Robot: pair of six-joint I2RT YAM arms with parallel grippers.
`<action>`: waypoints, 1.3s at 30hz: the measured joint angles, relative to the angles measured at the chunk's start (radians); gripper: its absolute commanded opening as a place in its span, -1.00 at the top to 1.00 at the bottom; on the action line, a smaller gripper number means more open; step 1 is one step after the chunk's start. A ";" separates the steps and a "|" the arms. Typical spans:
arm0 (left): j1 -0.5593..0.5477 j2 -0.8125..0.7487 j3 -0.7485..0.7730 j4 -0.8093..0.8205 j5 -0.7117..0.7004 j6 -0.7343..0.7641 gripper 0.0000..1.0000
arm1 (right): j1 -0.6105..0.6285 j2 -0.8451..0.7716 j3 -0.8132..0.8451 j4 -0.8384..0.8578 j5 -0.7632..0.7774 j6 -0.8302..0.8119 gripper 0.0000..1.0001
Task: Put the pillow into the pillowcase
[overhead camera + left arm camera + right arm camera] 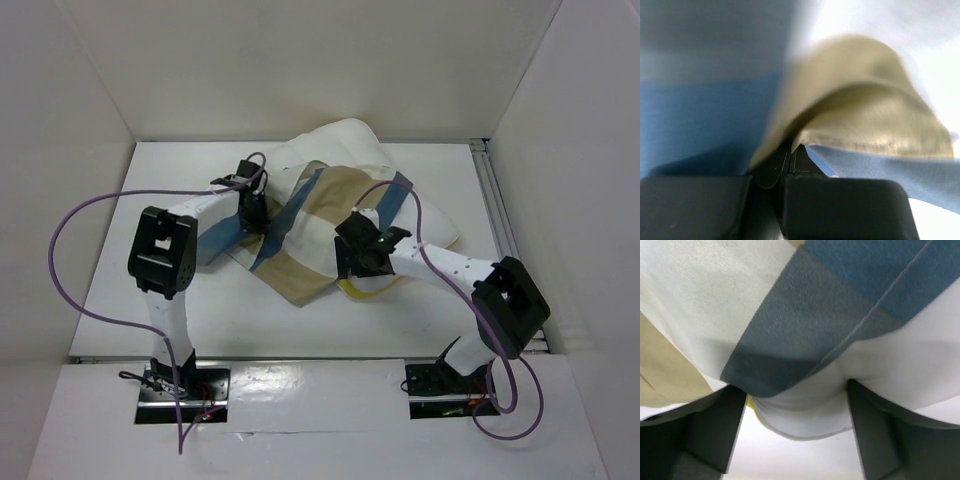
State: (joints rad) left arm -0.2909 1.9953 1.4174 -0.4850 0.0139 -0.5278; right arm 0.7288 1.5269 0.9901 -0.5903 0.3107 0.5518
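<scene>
The top view looks down from above the near edge over the whole table (300, 328); both wrist views sit close against the pillowcase (300, 268), which all three share.

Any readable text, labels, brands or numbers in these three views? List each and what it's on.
None readable in any view.
pillowcase: checked blocks only, no tag or print showing.
pillow: plain white, no print.
base plates: wiring only; any marking is too small to read.
</scene>
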 measured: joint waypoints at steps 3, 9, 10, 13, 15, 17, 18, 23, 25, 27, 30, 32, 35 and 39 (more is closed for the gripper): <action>0.045 -0.002 0.012 -0.010 -0.030 -0.025 1.00 | 0.000 -0.009 -0.002 0.000 -0.008 -0.001 -0.91; 0.171 -0.045 0.012 -0.040 -0.069 -0.055 1.00 | 0.000 -0.013 -0.009 0.012 -0.018 -0.002 -0.67; 0.182 -0.056 0.012 -0.042 -0.072 -0.055 1.00 | 0.000 -0.013 -0.014 0.019 -0.019 -0.004 -0.53; 0.223 -0.111 0.012 -0.057 -0.100 -0.056 1.00 | -0.002 -0.007 -0.019 0.026 -0.013 -0.017 0.69; 0.238 -0.151 0.012 -0.069 -0.122 -0.056 1.00 | -0.006 0.009 -0.006 0.026 0.013 -0.009 1.00; 0.256 -0.184 0.012 -0.078 -0.136 -0.059 1.00 | -0.014 0.024 0.010 0.008 0.041 0.001 1.00; 0.265 -0.198 0.012 -0.085 -0.140 -0.062 1.00 | -0.016 0.027 0.016 -0.006 0.055 0.011 1.00; 0.351 -0.235 0.013 -0.122 -0.153 -0.086 1.00 | -0.161 -0.034 0.023 -0.137 0.111 0.063 1.00; 0.387 -0.248 0.013 -0.137 -0.161 -0.096 1.00 | -0.225 -0.096 0.016 -0.192 0.151 0.084 1.00; 0.415 -0.261 0.013 -0.148 -0.163 -0.105 1.00 | -0.247 -0.161 0.013 -0.250 0.180 0.105 1.00; 0.430 -0.271 0.013 -0.156 -0.151 -0.108 1.00 | -0.237 -0.214 0.014 -0.313 0.184 0.123 -0.63; 0.430 -0.272 0.010 -0.159 -0.138 -0.108 1.00 | -0.223 -0.217 0.034 -0.333 0.175 0.108 -0.90; 0.426 -0.272 -0.001 -0.163 -0.122 -0.108 1.00 | -0.183 -0.192 0.115 -0.308 0.159 0.073 -0.99; 0.425 -0.272 -0.007 -0.168 -0.111 -0.107 1.00 | -0.155 -0.037 0.323 -0.225 0.156 -0.015 -0.99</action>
State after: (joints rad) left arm 0.1341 1.7229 1.4105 -0.6533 -0.0967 -0.6346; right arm 0.5735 1.4902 1.3128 -0.8154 0.4664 0.5369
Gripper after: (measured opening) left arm 0.046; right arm 0.993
